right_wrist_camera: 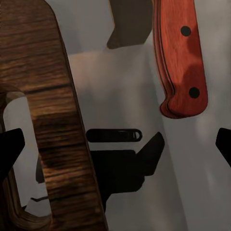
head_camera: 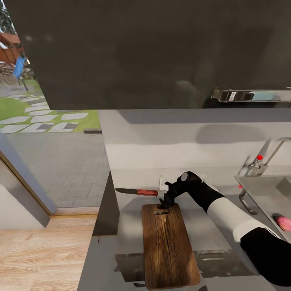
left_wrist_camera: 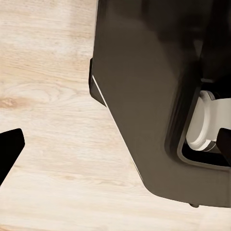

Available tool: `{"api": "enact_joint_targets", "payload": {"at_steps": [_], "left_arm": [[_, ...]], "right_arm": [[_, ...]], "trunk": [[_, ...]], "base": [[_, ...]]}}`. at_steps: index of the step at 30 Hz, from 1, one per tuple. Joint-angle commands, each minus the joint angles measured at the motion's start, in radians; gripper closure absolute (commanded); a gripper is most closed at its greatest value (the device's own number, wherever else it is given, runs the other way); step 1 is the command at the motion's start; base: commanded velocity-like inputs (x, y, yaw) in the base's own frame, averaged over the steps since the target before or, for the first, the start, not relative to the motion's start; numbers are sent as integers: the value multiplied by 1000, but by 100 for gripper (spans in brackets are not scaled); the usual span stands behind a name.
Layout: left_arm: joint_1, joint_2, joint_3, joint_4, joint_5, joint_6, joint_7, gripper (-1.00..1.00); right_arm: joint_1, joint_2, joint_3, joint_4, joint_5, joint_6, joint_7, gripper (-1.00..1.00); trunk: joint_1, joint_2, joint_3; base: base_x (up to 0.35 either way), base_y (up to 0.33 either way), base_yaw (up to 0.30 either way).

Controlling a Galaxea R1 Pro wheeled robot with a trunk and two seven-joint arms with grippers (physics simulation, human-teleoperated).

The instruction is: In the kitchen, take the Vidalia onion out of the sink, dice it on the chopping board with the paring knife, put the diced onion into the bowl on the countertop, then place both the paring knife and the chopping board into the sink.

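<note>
Grey table (head_camera: 129, 226) carried the chopping board (head_camera: 169, 246) — the paring knife (head_camera: 137, 192) lay just beyond its far corner. Your right hand (head_camera: 165, 204) hovered at the board's slot end, fingers spread, gripping nothing. Inside the sink (head_camera: 262, 194) sat the Vidalia onion (head_camera: 283, 222) — alone.

The chopping board (right_wrist_camera: 53, 120) fills the left of the frame, its slot-shaped hole at the lower left. The paring knife (right_wrist_camera: 180, 57), red handle showing, lies upper right on the grey countertop (right_wrist_camera: 130, 86). Dark fingertips (right_wrist_camera: 9, 149) sit at both side edges, spread wide.
</note>
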Motion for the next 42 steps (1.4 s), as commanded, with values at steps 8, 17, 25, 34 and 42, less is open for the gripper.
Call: {"api": "enact_joint_targets", "payload": {"at_steps": [8,17,25,34,42], "left_arm": [[-1,0,1,2,7,-5,-1,-100],[-1,0,1,2,7,-5,-1,-100],[-1,0,1,2,7,-5,-1,-100],[-1,0,1,2,7,-5,-1,-100],[-1,0,1,2,7,-5,-1,-100]], "right_arm": [[3,-2,4,-1,-2,10,3,-100],[5,-1,4,76,0,-42,3,-100],[5,-1,4,85,-2,-73,3,-100],[5,-3,3,85,-1,-75,3,-100],[5,-3,2,92,0,-75,3,-100]], "trunk": [[1,-2,-2],[1,-2,-2],[1,-2,-2],[1,-2,-3],[1,-2,-9]], "base": [[0,0,0],[0,0,0],[0,0,0],[0,0,0],[0,0,0]]}}
